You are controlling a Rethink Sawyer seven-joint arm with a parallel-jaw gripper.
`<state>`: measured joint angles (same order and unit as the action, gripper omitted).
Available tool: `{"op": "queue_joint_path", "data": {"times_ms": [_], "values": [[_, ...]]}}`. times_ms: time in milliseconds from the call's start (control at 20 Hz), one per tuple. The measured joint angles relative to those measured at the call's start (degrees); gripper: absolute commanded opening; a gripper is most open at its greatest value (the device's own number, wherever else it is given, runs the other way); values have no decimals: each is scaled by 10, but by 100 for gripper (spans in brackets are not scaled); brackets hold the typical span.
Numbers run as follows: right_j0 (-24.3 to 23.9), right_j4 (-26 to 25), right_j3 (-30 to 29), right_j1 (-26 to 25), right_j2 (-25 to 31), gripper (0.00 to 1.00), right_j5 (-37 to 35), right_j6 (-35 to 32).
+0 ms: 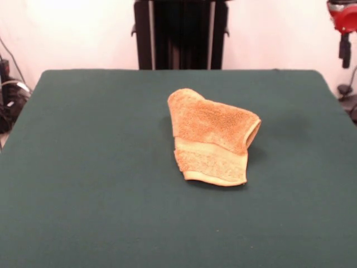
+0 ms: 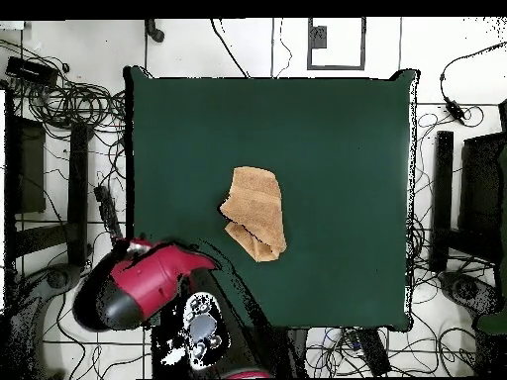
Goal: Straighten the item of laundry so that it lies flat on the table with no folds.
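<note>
One arm (image 2: 139, 287), drawn back off the table's (image 2: 337, 119) edge; gripper (image 2: 203, 336) state cannot be told. Washcloth (image 1: 212, 137) lies well apart from it, mid-table, still doubled over with a raised fold. Judged: nothing flattened yet; whole unfolding remains.

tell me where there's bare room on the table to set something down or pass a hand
The washcloth lies folded near the middle of the table. Green cloth is bare all round it: the wide strip between washcloth and the camera-side edge in the front view, and both side bands out to the table's edges. In the overhead view, the arm overhangs the table's bottom-left corner.
</note>
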<state>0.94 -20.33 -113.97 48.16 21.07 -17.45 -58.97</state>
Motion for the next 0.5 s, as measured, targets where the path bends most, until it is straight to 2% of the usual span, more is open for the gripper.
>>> {"op": "queue_joint_path", "data": {"times_ms": [250,500], "values": [[45,39,-43,6,-30,100,23,-75],[47,53,-67,26,-42,100,25,-108]]}}
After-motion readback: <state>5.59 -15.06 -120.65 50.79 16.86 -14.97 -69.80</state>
